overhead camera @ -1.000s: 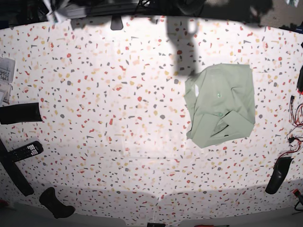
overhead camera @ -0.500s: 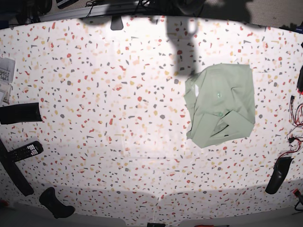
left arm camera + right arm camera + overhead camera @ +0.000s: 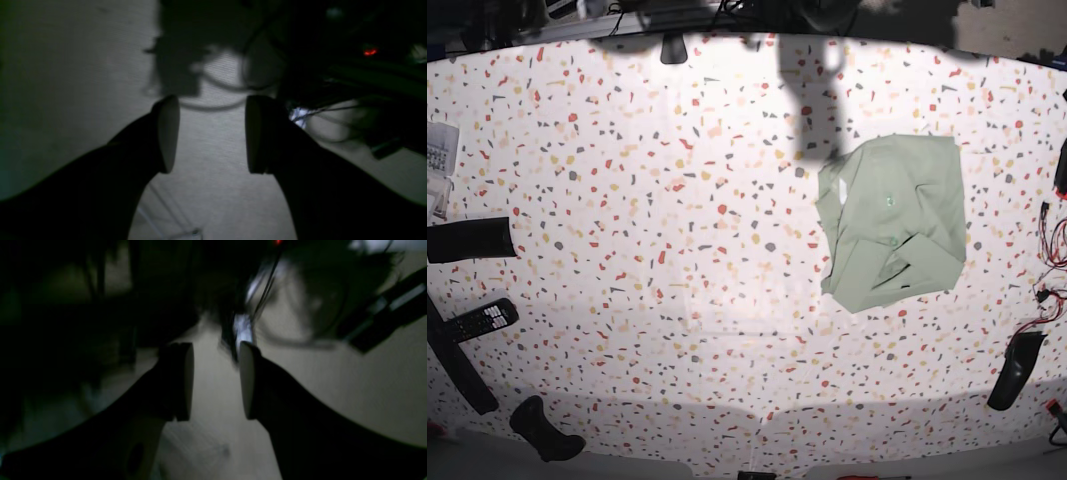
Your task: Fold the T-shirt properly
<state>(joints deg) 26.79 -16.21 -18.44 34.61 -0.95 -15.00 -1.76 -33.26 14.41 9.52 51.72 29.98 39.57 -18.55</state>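
The shirt (image 3: 890,222) lies on the speckled table (image 3: 647,200), well toward the right of the base view and apart from the remote (image 3: 482,319) near the left edge. It is already a compact, roughly square bundle, with a collar and a row of buttons showing on top and one lower corner lifted in a loose flap.

It looks light, soft and limp, so it should sag and slide out of shape if lifted by a single point. A pinch at an outer edge or corner, through all layers at once, seems the safest hold; the top layer alone would likely peel the fold open. The smooth tabletop may let the bundle skid when pushed.

Neither arm is over the shirt. The left gripper (image 3: 209,133) shows its jaws parted with a clear gap between the pads (image 3: 168,133), nothing between them, only a dim pale surface and cables beyond. The right gripper (image 3: 215,381) has its jaws set a little closer but also apart, holding and touching nothing; its view is dark and blurred.
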